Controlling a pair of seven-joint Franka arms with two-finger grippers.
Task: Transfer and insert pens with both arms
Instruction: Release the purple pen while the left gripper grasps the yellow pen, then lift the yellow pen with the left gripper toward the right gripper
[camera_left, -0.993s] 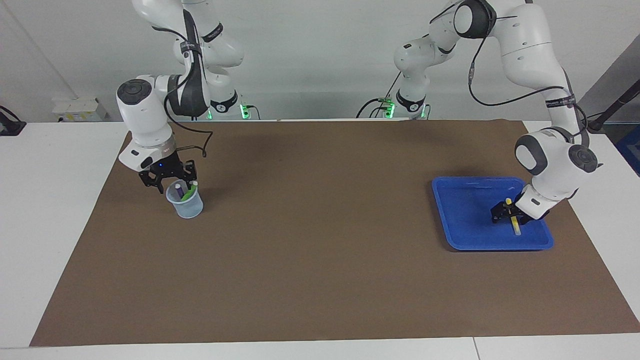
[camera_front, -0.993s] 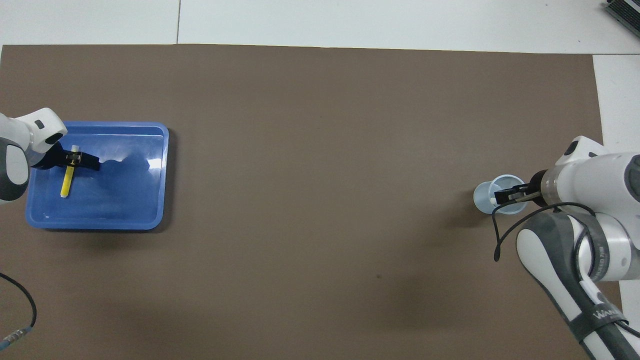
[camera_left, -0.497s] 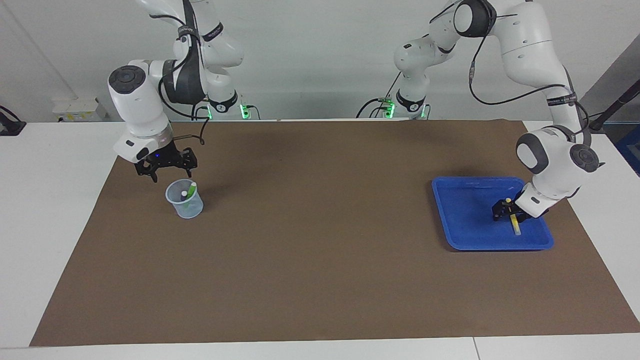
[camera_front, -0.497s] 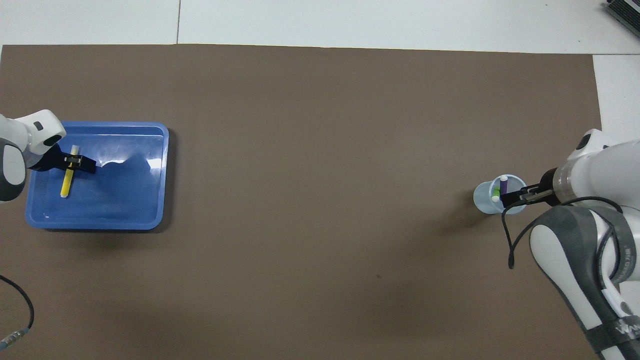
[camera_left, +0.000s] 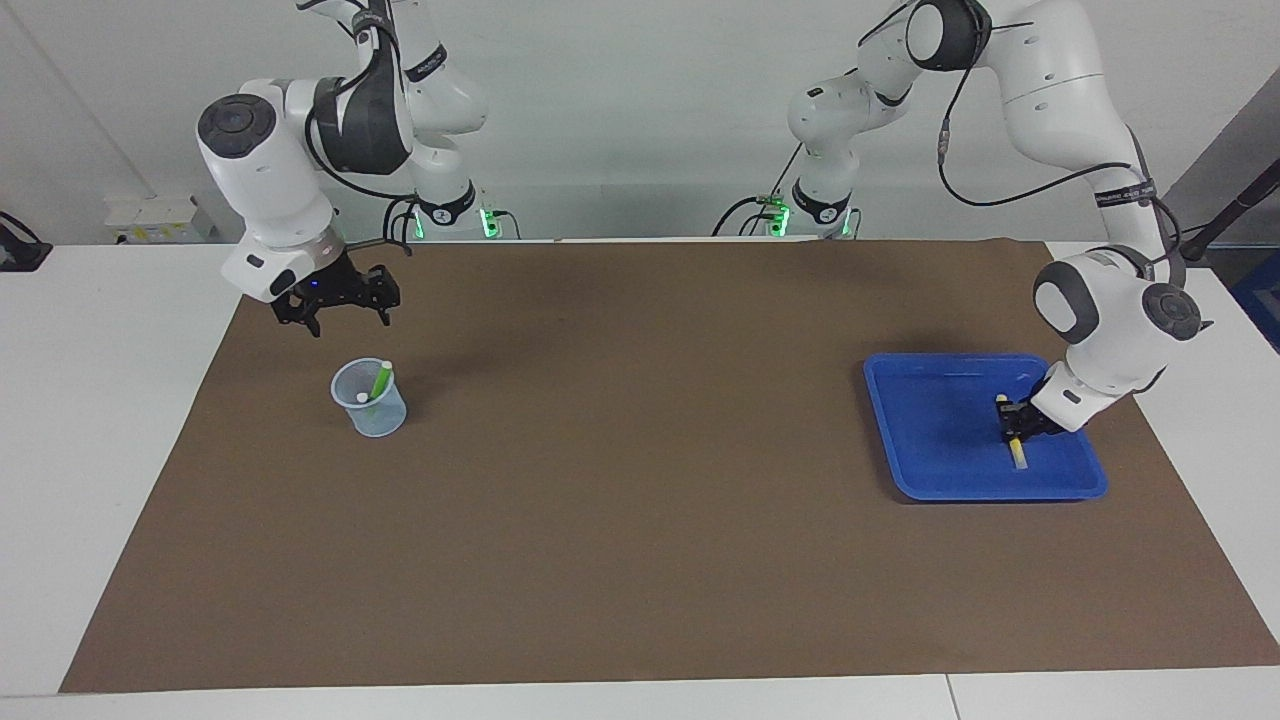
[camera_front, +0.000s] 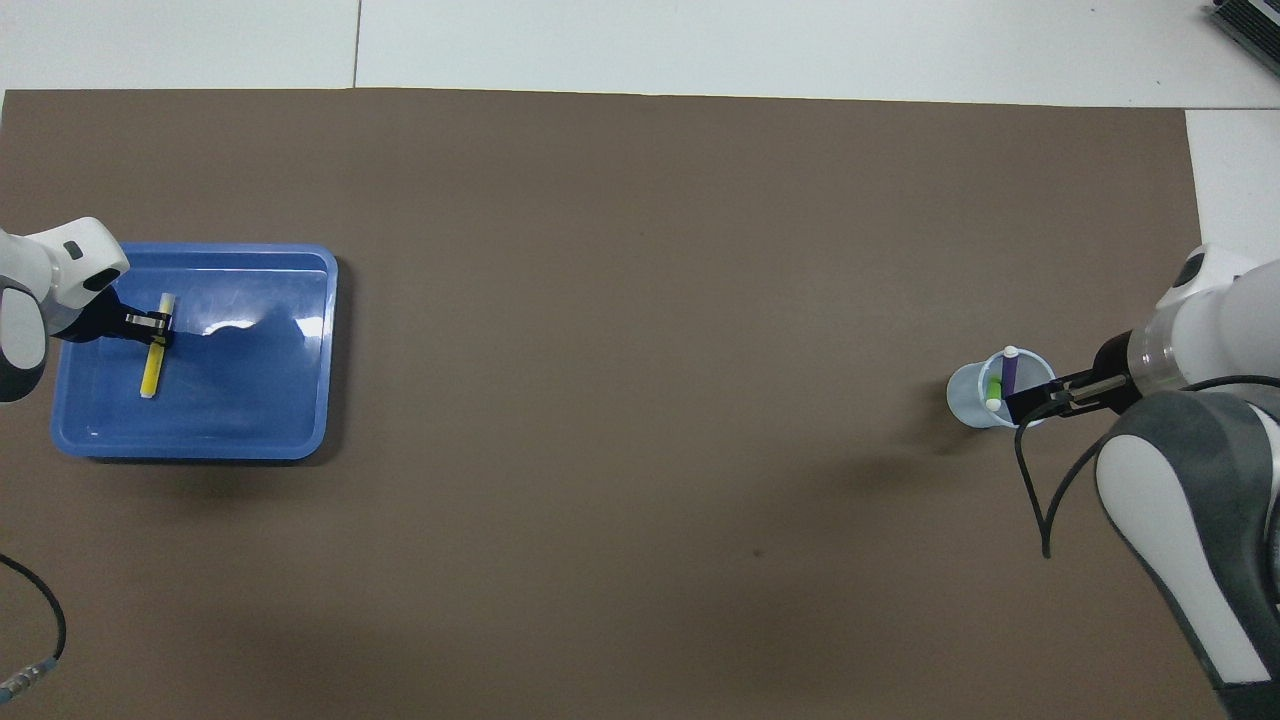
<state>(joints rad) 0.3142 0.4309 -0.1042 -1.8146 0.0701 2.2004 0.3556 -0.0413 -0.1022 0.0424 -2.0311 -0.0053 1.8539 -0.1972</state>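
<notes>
Left tool (camera_left: 1012, 425) is clamped on the slim yellow marker pen (camera_front: 155, 350) down in the blue plastic tray (camera_left: 930, 470). Right tool (camera_left: 335, 312) hangs wide open and empty over the brown mat near the clear plastic cup (camera_left: 372, 415), which holds the lime green pen (camera_left: 380, 381) and the purple pen (camera_front: 1008, 372).

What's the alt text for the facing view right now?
The left gripper is shut on the yellow pen in the blue tray at its end of the brown mat. The right gripper, open, hangs over the mat near a clear cup holding the green pen and the purple pen.
</notes>
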